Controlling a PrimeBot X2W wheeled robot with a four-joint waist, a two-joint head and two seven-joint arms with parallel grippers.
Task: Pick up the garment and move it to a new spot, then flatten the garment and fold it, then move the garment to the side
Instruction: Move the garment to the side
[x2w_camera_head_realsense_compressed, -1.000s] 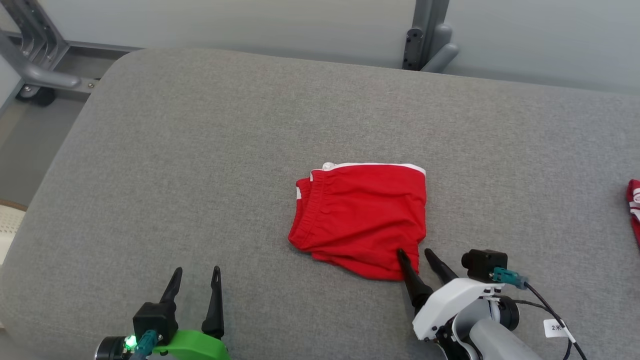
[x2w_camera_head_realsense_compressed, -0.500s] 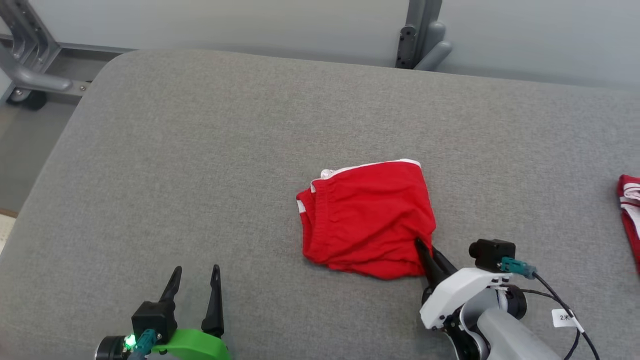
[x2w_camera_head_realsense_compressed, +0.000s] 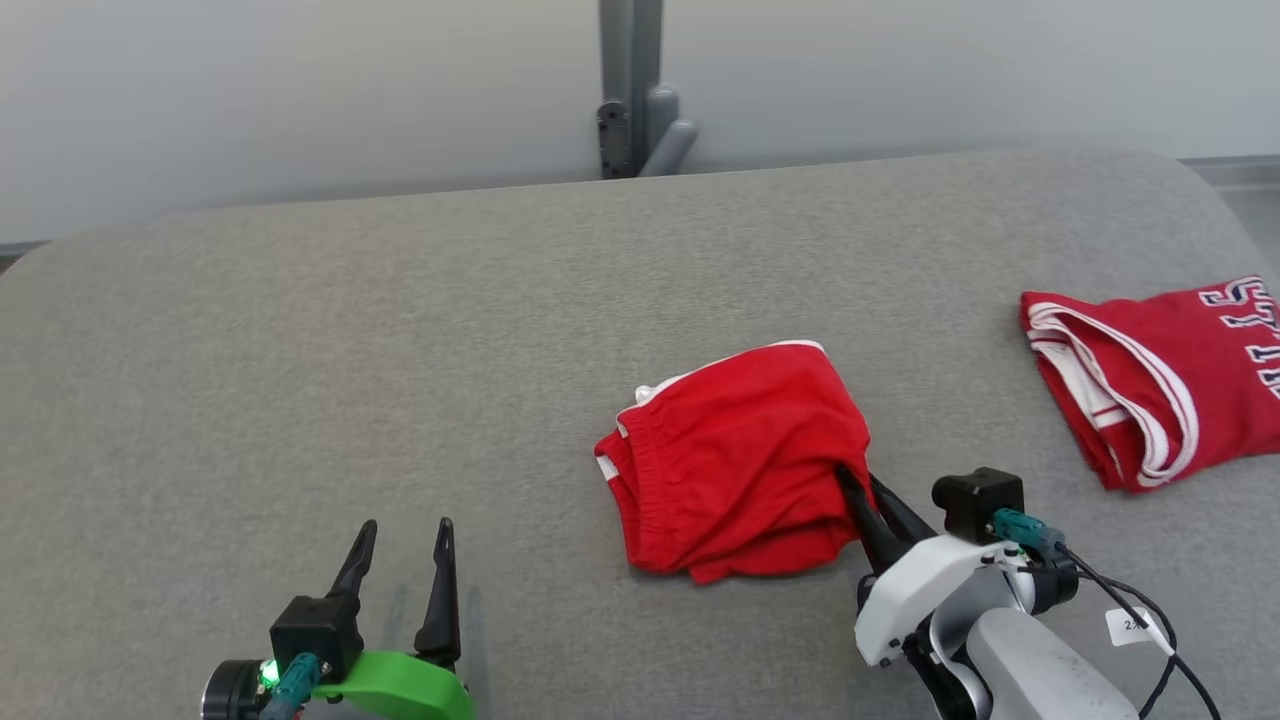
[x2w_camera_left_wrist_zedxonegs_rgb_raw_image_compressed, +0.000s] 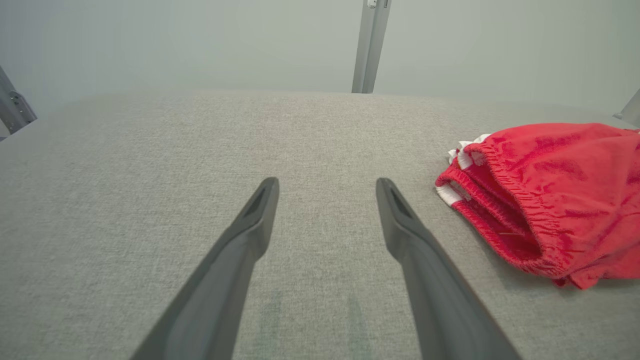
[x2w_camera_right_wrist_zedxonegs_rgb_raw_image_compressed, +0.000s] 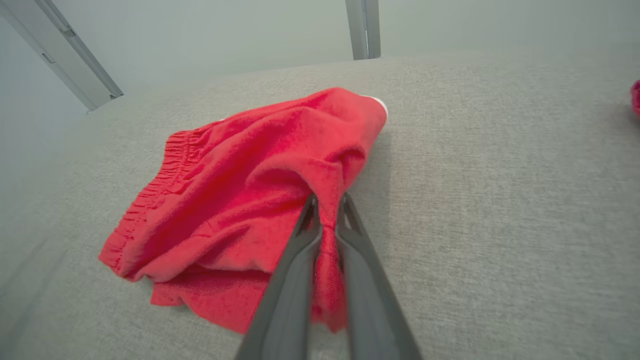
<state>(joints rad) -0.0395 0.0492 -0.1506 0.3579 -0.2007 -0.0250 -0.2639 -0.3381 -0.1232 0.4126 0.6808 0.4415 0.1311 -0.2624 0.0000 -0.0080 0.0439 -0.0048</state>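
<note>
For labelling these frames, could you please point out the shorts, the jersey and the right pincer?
shorts (x2w_camera_head_realsense_compressed: 740, 450): head view, middle of the top red panel.
jersey (x2w_camera_head_realsense_compressed: 1230, 410): head view, plain red cloth below the lettering.
right pincer (x2w_camera_right_wrist_zedxonegs_rgb_raw_image_compressed: 328, 200): right wrist view, between the fingertips, shut on the shorts' edge.

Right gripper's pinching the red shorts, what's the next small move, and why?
Probably raise the right gripper slightly and draw the red shorts sideways toward the folded red jersey: the shorts already look folded, and the jaws are shut on their near edge.
</note>
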